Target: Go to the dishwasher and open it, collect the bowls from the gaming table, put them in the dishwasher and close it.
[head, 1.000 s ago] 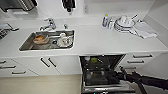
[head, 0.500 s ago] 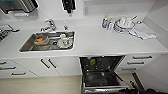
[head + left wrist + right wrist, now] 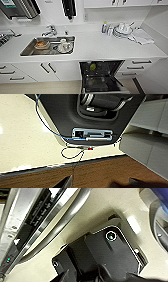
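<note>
Dishwasher (image 3: 100, 77) open, one yellow-green bowl (image 3: 92, 66) inside

dishwasher (image 3: 101, 76) door's front edge cut off by frame bottom

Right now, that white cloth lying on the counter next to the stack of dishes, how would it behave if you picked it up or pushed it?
The cloth lies flat and creased on the counter, so it would probably droop when lifted. It looks thin, so likely light. Pushed, it would more likely bunch up than slide whole, perhaps against the dishes beside it.
</note>
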Tool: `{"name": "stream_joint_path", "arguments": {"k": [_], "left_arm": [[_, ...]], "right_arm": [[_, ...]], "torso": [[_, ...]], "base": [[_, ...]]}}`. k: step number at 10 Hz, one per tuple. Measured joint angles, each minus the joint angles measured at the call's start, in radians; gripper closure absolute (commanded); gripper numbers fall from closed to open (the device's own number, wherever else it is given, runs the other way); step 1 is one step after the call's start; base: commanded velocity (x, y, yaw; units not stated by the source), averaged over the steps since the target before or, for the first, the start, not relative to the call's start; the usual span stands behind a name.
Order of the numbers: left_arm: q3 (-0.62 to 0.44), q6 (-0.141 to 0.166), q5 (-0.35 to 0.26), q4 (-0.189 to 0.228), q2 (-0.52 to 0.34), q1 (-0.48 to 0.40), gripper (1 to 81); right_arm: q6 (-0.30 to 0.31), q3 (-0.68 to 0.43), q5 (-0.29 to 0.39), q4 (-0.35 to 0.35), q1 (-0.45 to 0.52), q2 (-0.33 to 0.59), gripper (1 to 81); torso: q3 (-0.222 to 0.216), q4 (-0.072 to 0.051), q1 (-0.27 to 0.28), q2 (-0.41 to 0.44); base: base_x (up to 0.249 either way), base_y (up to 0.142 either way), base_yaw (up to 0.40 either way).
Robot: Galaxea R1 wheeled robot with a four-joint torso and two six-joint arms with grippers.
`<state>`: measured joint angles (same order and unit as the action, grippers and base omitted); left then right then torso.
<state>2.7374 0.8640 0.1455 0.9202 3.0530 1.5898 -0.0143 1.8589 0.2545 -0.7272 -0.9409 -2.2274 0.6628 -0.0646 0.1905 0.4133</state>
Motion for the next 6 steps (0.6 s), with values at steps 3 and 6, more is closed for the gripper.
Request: {"name": "stream_joint_path", "arguments": {"k": [3, 6], "left_arm": [[0.0, 0.0, -0.004, 0.0, -0.006, 0.001, 1.0], [0.0, 0.0, -0.007, 0.0, -0.006, 0.002, 1.0]], "right_arm": [[-0.007, 0.05, 0.0, -0.003, -0.075, -0.077, 1.0], [-0.001, 0.092, 0.0, -0.009, -0.142, -0.139, 1.0]], "torso": [[0.0, 0.0, 0.069, 0.11], [-0.001, 0.0, 0.137, 0.219]], "base": [[0.0, 0.0, 0.0], [0.0, 0.0, 0.0]]}}
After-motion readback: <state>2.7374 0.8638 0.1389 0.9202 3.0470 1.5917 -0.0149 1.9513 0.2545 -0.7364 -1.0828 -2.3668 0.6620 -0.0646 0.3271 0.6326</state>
